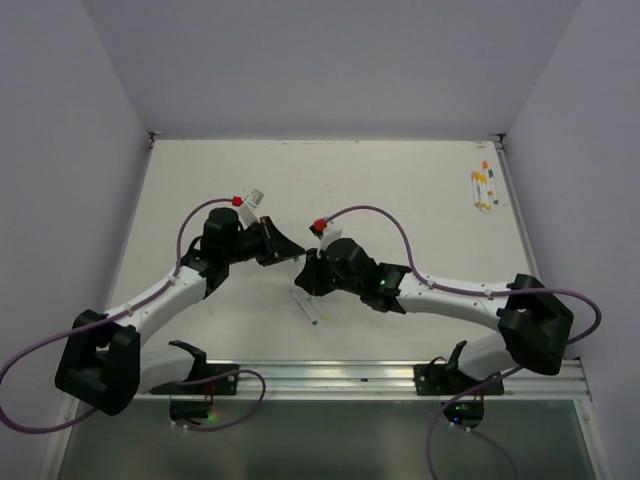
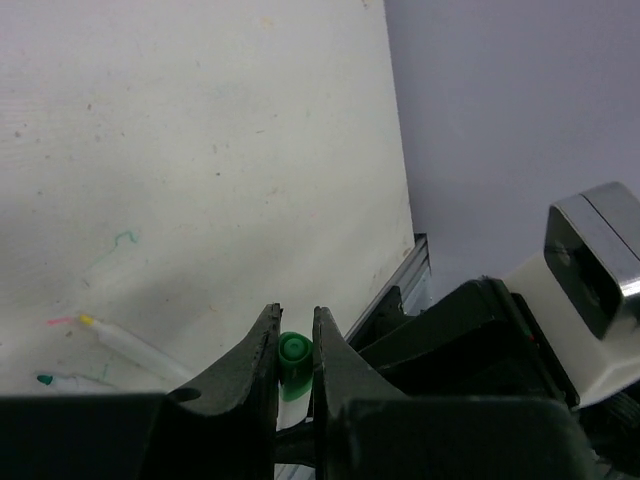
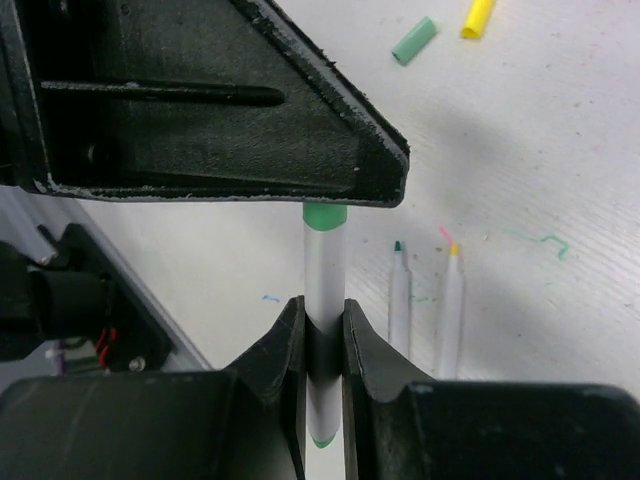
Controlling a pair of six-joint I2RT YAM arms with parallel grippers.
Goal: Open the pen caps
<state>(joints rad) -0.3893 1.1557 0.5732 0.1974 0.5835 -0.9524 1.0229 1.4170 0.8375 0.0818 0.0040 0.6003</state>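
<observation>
Gripping a pen [image 3: 323,250] between both hands.
The left hand [image 2: 295,325] pinches its green cap [image 2: 293,358] (seemingly seated); the right hand [image 3: 322,318] clamps the barrel [image 3: 324,280].

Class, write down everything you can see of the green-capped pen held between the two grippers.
The pen is thin, with a whitish, translucent, plastic-looking barrel and a small green piece at its far end. Its green cap appears to be still on. The right gripper clamps the barrel at mid-length, and the left gripper pinches the cap. The pen spans straight between them, seemingly lifted off the table.
</observation>
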